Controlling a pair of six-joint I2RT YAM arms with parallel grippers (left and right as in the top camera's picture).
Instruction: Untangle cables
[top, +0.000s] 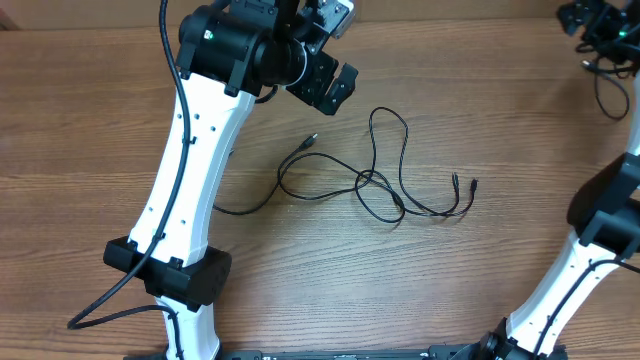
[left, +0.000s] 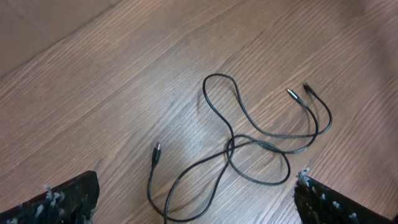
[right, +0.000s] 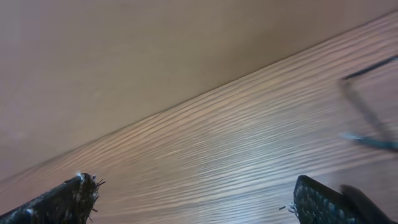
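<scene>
From above, the cables lie loose near the middle of the desk, their loops crossing in one small tangle. A single plug points toward the far edge, and two plugs lie together on the right side. Your left gripper hangs just beyond the tangle toward the far edge, likely so you can survey it before picking a strand. Your right gripper sits at the far right corner, well apart.

In the left wrist view, the jaws are spread wide and empty, and the cables lie on the desk ahead of them.

In the right wrist view, the jaws are likewise released over bare desk. You cannot tell whether the blurred dark line at the right is one of the cables.
</scene>
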